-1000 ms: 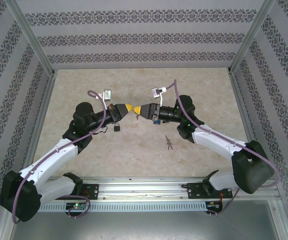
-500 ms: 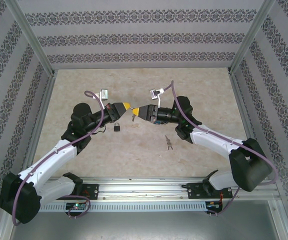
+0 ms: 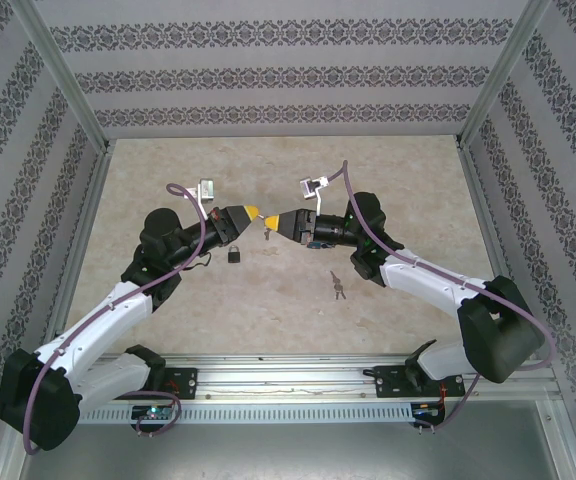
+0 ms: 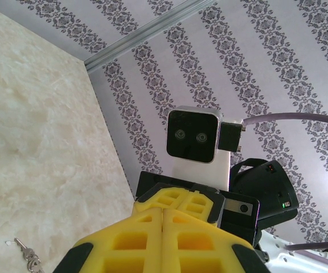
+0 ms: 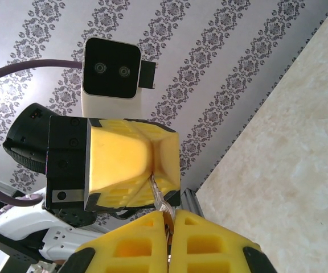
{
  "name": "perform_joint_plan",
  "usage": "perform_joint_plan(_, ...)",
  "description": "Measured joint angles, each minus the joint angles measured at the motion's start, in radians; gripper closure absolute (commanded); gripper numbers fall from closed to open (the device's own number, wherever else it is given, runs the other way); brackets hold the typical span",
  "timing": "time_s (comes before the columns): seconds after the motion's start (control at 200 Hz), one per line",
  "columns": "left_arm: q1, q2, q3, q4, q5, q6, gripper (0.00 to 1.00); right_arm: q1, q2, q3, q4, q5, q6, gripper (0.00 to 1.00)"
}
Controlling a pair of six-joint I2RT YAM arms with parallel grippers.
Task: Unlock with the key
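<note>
Your left hand (image 3: 255,212) and right hand (image 3: 272,221) meet tip to tip, both pinched on the key (image 5: 157,195). The padlock (image 3: 235,256) sits on the table (image 3: 398,180) nearby.

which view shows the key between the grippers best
The right wrist view: the key is close and sharp, a thin metal blade running from the left gripper to the right gripper. Top external shows a tiny sliver between the tips; in the left wrist view its own fingers hide it.

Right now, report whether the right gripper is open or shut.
Shut: the right gripper pinches the key between touching yellow fingers; the left gripper holds its other end.
</note>
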Motion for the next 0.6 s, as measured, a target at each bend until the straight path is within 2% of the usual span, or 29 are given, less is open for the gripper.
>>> perform_joint_plan(0.035, 0.001, 0.000, 0.000, 0.000, 0.000, 0.000, 0.97, 0.000, 0.000, 0.000, 0.000, 0.000, -0.003, 1.00)
perform_joint_plan(0.1, 0.005, 0.000, -0.001, 0.000, 0.005, 0.000, 0.68, 0.000, 0.000, 0.000, -0.003, 0.001, -0.010, 1.00)
perform_joint_plan(0.19, 0.013, -0.006, -0.001, -0.008, 0.000, 0.007, 0.36, 0.000, -0.003, 0.000, -0.029, 0.005, -0.032, 1.00)
perform_joint_plan(0.285, 0.025, -0.032, 0.005, -0.091, -0.036, 0.039, 0.13, -0.014, -0.022, 0.000, -0.080, 0.020, -0.060, 1.00)
perform_joint_plan(0.43, 0.036, -0.067, 0.040, -0.310, -0.143, 0.127, 0.09, -0.068, -0.077, -0.009, -0.156, 0.055, -0.109, 1.00)
perform_joint_plan(0.525, 0.065, -0.049, 0.066, -0.450, -0.210, 0.166, 0.25, -0.090, -0.111, -0.011, -0.242, 0.104, -0.161, 1.00)
perform_joint_plan(0.6, 0.087, 0.024, 0.127, -0.588, -0.252, 0.200, 0.31, -0.093, -0.137, -0.011, -0.338, 0.162, -0.212, 1.00)
